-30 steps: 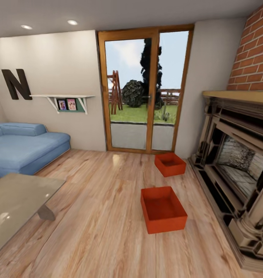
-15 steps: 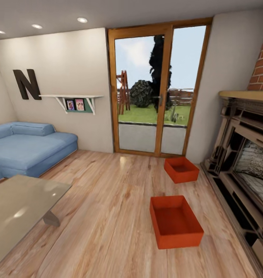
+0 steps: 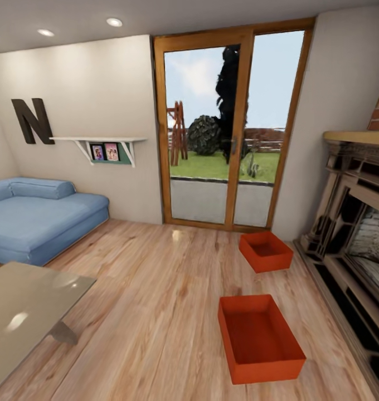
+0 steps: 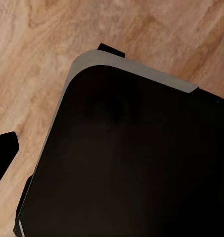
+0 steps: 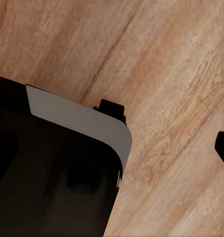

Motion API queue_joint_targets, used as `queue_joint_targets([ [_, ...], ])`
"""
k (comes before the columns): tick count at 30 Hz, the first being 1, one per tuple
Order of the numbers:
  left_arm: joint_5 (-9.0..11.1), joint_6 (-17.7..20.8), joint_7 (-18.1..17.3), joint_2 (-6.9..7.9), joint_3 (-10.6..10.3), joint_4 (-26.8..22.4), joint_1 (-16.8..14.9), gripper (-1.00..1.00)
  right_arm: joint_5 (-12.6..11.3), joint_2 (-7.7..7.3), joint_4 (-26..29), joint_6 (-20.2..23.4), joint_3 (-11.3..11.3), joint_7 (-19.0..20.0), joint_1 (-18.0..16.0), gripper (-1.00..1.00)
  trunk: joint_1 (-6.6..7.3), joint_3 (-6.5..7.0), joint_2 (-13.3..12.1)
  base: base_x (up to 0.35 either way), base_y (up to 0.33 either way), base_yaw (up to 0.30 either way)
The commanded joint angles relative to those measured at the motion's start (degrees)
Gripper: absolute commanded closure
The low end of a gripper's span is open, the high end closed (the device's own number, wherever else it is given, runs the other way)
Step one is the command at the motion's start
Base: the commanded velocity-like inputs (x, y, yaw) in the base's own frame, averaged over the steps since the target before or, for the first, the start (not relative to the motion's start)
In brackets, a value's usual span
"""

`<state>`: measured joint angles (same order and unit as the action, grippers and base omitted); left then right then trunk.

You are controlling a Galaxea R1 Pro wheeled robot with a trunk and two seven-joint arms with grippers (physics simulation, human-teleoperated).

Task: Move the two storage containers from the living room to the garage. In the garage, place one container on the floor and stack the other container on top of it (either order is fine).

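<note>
On the wood floor (image 3: pixel 156 312) by the fireplace (image 3: pixel 351 223), both storage containers (image 3: pixel 260 338) (image 3: pixel 266 251) sit apart, open-side up, ready for lifting; neither gripper's opening can be told.

Taking the glass door (image 3: pixel 228 133) as landmark: one storage container (image 3: pixel 266 252) lies just before its right side, the other container (image 3: pixel 260 338) nearer the camera, the fireplace (image 3: pixel 354 234) right, the sofa (image 3: pixel 39 217) far left.

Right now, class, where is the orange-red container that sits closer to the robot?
In the head view, the nearer container lies on the wood floor at lower right, in front of the farther container and left of the fireplace.
</note>
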<state>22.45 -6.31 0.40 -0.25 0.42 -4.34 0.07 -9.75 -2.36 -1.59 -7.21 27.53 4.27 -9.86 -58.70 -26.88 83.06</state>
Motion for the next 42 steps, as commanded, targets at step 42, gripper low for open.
queue_joint_targets([
  [42, 0.1, -0.72, 0.04, -0.01, 0.02, -0.06, 0.01, -1.0, -1.62, -0.44, -0.26, -0.27, -0.46, 0.3, -0.07, -1.0, -0.03, -0.05, 0.02, 0.304, 0.093, 0.017],
])
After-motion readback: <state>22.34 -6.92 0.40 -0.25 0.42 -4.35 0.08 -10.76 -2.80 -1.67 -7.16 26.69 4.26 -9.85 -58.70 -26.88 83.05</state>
